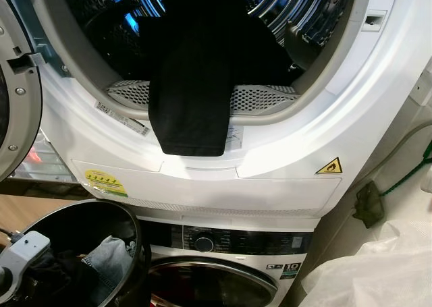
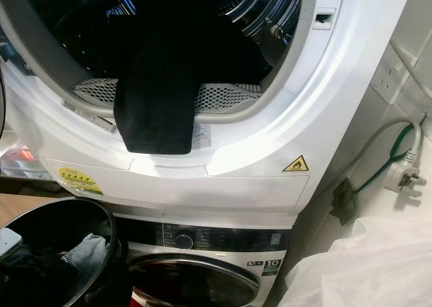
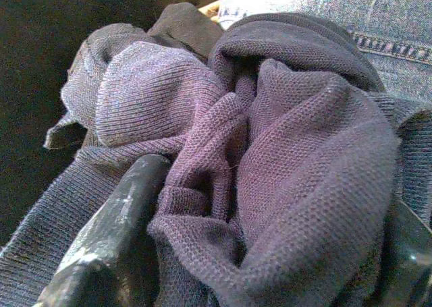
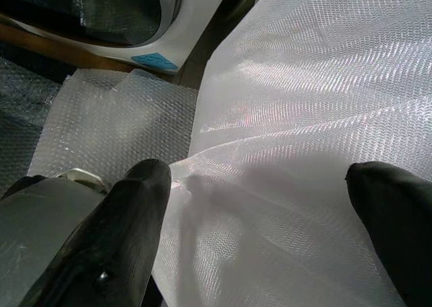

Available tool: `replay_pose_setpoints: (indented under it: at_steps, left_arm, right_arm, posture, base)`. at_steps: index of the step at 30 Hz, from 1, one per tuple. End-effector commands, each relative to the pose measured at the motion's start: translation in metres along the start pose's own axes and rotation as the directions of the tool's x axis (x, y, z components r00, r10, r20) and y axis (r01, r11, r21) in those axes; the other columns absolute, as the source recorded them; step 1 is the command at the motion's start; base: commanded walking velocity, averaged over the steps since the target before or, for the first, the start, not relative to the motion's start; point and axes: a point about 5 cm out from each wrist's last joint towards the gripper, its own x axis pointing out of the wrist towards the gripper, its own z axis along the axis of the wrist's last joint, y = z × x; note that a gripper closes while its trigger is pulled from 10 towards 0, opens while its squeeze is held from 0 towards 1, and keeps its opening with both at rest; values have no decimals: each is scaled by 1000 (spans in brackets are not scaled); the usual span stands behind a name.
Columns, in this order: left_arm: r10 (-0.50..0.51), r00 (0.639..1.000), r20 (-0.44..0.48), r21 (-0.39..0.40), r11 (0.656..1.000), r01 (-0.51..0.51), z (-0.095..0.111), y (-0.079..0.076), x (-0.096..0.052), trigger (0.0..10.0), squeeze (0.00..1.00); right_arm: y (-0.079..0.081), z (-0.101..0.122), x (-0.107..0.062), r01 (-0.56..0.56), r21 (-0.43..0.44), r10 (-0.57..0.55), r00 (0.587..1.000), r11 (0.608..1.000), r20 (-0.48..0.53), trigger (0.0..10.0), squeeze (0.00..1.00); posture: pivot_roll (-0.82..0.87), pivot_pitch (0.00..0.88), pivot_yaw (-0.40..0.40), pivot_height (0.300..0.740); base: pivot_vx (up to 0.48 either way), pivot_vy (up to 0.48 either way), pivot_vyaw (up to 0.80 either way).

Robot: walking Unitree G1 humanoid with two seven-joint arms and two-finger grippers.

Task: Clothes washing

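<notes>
A black garment [image 1: 192, 77] hangs out over the lip of the open dryer drum [image 1: 270, 98], with more dark laundry behind it inside. At the lower left a black basket [image 1: 131, 229] holds jeans [image 1: 108, 260] and dark clothes. My left wrist [image 1: 23, 249] reaches down into this basket. In the left wrist view my left gripper [image 3: 270, 192] is open, its fingers [image 3: 115, 226] pushed into a bunched purple-grey knit garment [image 3: 290, 138] that lies between them, denim beside it. My right gripper [image 4: 260, 175] hangs open over white plastic sheeting [image 4: 304, 84], holding nothing.
The dryer stands on a front-loading washer [image 1: 209, 280] whose door is closed. The open dryer door [image 1: 13, 84] juts in at the left. On the right are white sheeting [image 1: 385, 266], a wall socket [image 2: 385, 81] and a loose plug on a white cable [image 2: 403, 175].
</notes>
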Motion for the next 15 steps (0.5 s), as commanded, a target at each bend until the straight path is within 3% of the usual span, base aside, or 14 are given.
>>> replay_pose_setpoints:
  at_steps: [1, 15]
  left_arm:
    - [-12, 999, -38, 12, 1000, 12, -6, -2, 3, 0, 0]
    - [-36, 998, -47, 34, 999, 38, -4, -2, 4, 0, 0]
  right_arm:
    - [2, 0, 0, -7, 8, 7, 1000, 1000, -2, 10000, 0]
    - [6, 0, -1, -17, 13, 18, 1000, 1000, -7, 10000, 0]
  posture:
    - [103, 0, 27, 740]
    - [106, 0, 35, 740]
  base:
    - [0, 0, 0]
    - [0, 0, 0]
